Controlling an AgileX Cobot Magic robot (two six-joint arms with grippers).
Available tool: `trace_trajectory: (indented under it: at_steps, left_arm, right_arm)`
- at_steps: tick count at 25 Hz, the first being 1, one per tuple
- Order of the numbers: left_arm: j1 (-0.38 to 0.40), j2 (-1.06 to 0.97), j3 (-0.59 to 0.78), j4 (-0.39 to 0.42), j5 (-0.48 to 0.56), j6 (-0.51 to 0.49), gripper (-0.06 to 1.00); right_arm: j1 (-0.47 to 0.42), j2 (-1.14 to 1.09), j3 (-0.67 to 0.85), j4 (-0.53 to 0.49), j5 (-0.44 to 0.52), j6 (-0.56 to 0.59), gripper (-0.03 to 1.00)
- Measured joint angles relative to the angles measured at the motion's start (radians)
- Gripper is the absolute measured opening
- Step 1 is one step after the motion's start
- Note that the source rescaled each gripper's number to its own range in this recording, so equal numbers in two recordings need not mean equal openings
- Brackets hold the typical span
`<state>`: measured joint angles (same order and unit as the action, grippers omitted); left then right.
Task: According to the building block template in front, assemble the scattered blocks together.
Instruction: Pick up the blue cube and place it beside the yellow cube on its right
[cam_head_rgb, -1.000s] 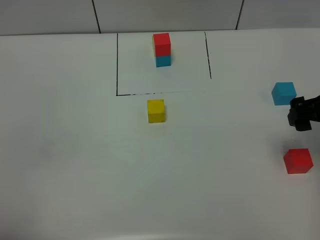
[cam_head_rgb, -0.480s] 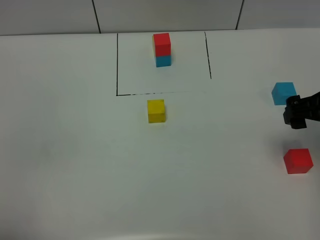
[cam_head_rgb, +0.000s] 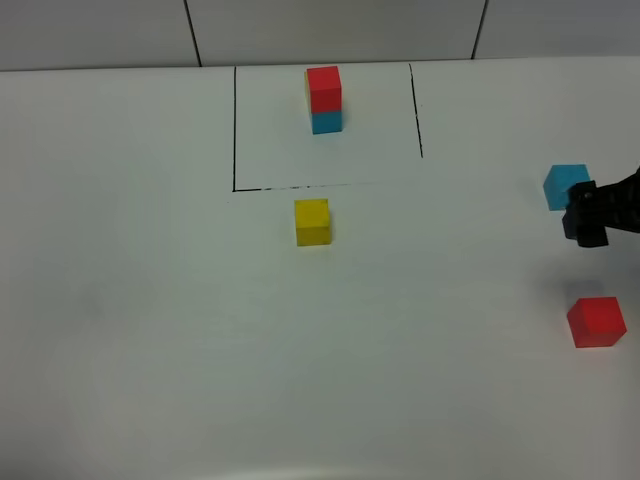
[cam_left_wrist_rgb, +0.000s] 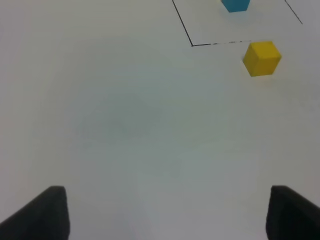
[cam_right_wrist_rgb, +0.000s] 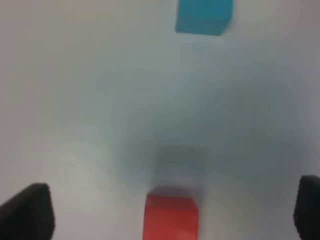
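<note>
The template, a red block on a blue block (cam_head_rgb: 324, 100), stands in a black-outlined area (cam_head_rgb: 235, 130) at the back. Its blue block also shows in the left wrist view (cam_left_wrist_rgb: 235, 5). A loose yellow block (cam_head_rgb: 312, 221) (cam_left_wrist_rgb: 261, 58) lies just in front of the outline. A loose blue block (cam_head_rgb: 564, 184) (cam_right_wrist_rgb: 204, 15) and a loose red block (cam_head_rgb: 596, 322) (cam_right_wrist_rgb: 170, 219) lie at the far right. My right gripper (cam_head_rgb: 585, 213) (cam_right_wrist_rgb: 167, 212) is open, raised between these two and next to the blue one. My left gripper (cam_left_wrist_rgb: 162, 212) is open and empty, well short of the yellow block.
The white table (cam_head_rgb: 150, 300) reaches back to a tiled wall (cam_head_rgb: 330, 30). The right arm enters from the right edge of the exterior view. The left arm is out of that view.
My right gripper has moved toward the back and slightly left, closer to the blue block. The blocks have not moved.
</note>
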<state>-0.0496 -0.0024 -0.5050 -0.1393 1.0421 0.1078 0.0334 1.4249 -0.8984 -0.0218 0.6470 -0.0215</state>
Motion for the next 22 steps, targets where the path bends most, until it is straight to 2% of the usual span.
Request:
trace_trajectory:
  at_steps: [15, 22]
  left_arm:
    - [0.000, 0.000, 0.000, 0.000, 0.000, 0.000, 0.76]
    - [0.000, 0.000, 0.000, 0.000, 0.000, 0.000, 0.76]
  right_arm:
    - [0.000, 0.214, -0.198, 0.002, 0.034, -0.021, 0.93]
    - [-0.011, 0.371, -0.345, 0.006, 0.047, -0.052, 0.92]
